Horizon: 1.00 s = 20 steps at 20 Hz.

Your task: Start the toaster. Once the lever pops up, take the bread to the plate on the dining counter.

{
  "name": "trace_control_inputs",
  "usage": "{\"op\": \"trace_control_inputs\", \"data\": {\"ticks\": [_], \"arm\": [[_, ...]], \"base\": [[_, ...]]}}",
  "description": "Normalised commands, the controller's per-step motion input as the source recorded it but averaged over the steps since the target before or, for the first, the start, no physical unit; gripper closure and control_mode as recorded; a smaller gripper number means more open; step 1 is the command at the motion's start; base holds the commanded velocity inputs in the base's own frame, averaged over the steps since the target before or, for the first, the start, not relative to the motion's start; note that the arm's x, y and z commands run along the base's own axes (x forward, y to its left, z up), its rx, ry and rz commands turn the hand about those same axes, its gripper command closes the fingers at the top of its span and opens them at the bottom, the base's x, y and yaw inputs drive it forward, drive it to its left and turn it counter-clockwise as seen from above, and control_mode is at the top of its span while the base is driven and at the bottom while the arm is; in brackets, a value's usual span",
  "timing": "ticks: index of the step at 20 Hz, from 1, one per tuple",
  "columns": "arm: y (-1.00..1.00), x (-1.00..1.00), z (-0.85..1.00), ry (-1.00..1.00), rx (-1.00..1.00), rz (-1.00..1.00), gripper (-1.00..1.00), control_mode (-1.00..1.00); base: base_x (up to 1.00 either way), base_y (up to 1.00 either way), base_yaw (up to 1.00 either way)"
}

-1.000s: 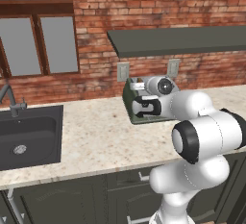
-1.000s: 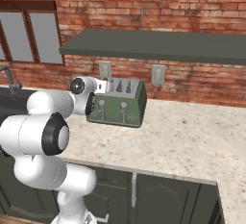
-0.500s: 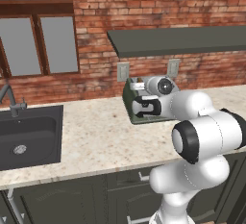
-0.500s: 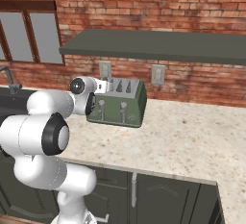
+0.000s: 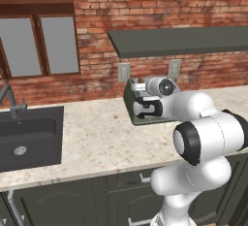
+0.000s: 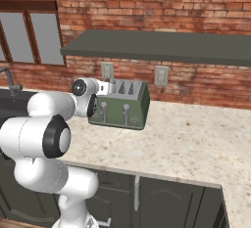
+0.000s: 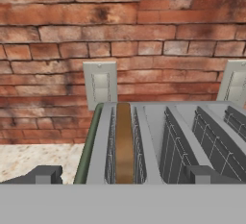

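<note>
Gripper (image 7: 123, 175) fingers spread wide, nothing between them, poised just above the sage-green toaster (image 6: 120, 105), which sits on the speckled stone worktop (image 6: 196, 139) against the brick wall (image 6: 162, 7). Bread (image 7: 124, 143) stands edge-up in the slot at 6 o'clock in hand view. Dark sink (image 5: 26, 140) lies at 9 o'clock of toaster, well apart.
</note>
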Motion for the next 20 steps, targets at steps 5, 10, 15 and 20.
{"op": "trace_control_inputs", "data": {"ticks": [5,10,15,20], "arm": [[0.0,0.0,0.0,0.0,0.0,0.0,-1.0,-1.0],[0.0,0.0,0.0,0.0,0.0,0.0,-1.0,-1.0],[0.0,0.0,0.0,0.0,0.0,0.0,-1.0,-1.0],[0.0,0.0,0.0,0.0,0.0,0.0,-1.0,-1.0]], "base": [[0.0,0.0,0.0],[0.0,0.0,0.0],[0.0,0.0,0.0],[0.0,0.0,0.0]]}}
